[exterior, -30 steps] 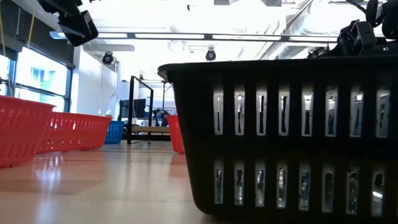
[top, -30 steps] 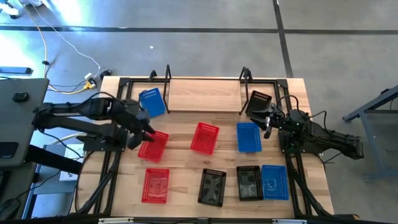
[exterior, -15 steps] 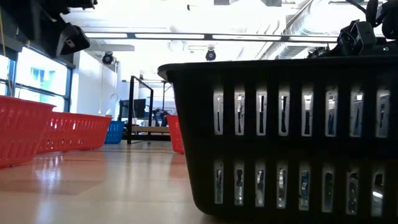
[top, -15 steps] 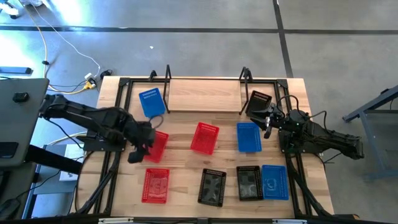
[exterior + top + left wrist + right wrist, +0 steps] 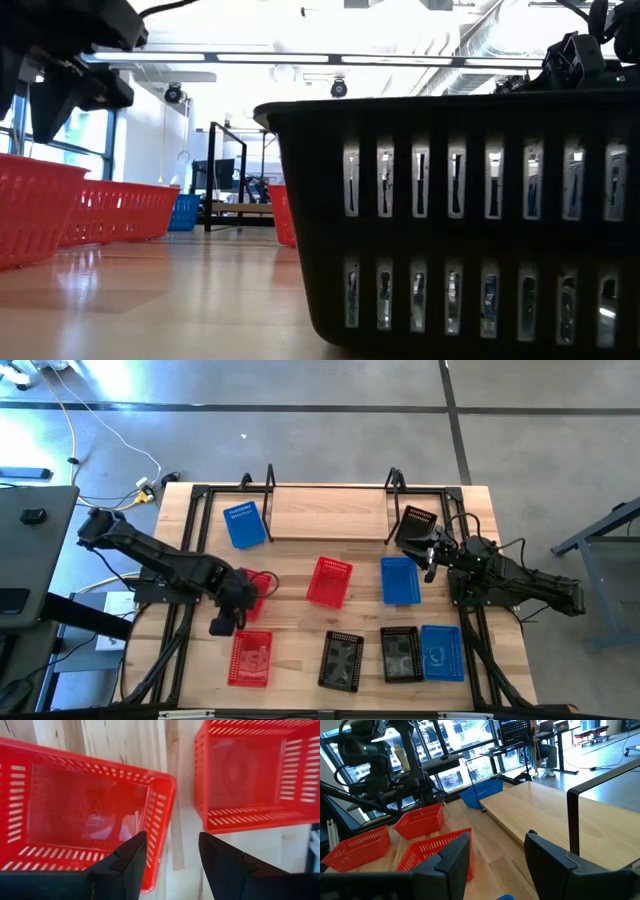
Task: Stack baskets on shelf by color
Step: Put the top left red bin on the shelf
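From above, nine small rectangular perforated plastic baskets are seen on the wood-plank tabletop (image 5: 300, 625): a blue basket (image 5: 244, 525) beside the left uprights of the narrow light wooden shelf (image 5: 328, 512), which bears nothing, a black basket (image 5: 416, 523) tilted by its right uprights, a red basket (image 5: 329, 581) and a second blue basket (image 5: 400, 580) in the middle, and along the near edge a second red basket (image 5: 250, 658), two more black baskets (image 5: 342, 660) (image 5: 401, 654) and a third blue basket (image 5: 441, 652). The third red basket (image 5: 256, 588) is largely hidden beneath the left gripper (image 5: 228, 610). The right gripper (image 5: 432, 555) is placed between the tilted black basket and the middle blue one. In the low view, most of the picture is filled by a black basket wall (image 5: 460, 215), cut off at the right edge; red baskets (image 5: 115, 212) and a blue one (image 5: 185, 212) are made out far behind. In the left wrist view, the fingers (image 5: 127, 865) are held slightly apart, empty, over the rim of one red basket (image 5: 85, 815), a second (image 5: 252, 775) lying just beside it. In the right wrist view, the fingers (image 5: 452, 865) are partly open, holding nothing, with the shelf board (image 5: 550, 820) ahead.
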Robot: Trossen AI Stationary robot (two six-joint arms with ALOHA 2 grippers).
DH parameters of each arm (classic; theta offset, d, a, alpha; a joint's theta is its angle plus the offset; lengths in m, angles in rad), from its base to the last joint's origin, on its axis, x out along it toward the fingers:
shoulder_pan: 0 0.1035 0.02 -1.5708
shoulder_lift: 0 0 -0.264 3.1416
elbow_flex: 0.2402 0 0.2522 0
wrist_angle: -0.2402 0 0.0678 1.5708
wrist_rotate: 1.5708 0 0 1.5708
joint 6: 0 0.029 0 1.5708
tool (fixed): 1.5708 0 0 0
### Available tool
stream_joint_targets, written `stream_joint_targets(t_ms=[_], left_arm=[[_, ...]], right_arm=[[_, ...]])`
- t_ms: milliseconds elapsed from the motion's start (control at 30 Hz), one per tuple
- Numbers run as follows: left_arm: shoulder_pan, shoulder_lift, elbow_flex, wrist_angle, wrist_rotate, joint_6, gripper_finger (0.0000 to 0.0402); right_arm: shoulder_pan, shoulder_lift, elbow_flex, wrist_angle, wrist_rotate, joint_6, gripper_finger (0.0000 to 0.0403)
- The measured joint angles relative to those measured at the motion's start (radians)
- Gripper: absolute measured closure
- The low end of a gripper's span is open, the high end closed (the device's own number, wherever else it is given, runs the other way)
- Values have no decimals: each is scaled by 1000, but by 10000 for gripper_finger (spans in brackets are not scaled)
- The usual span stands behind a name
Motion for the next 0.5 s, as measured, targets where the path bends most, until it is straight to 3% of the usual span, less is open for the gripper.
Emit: stream_joint_targets(t_ms=[333,500], left_arm=[[-37,88,0,0,-7,-1,232],[-49,143,0,-1,-76,-25,232]], right_arm=[[0,0,0,0,0,0,231],[0,0,0,0,0,0,231]])
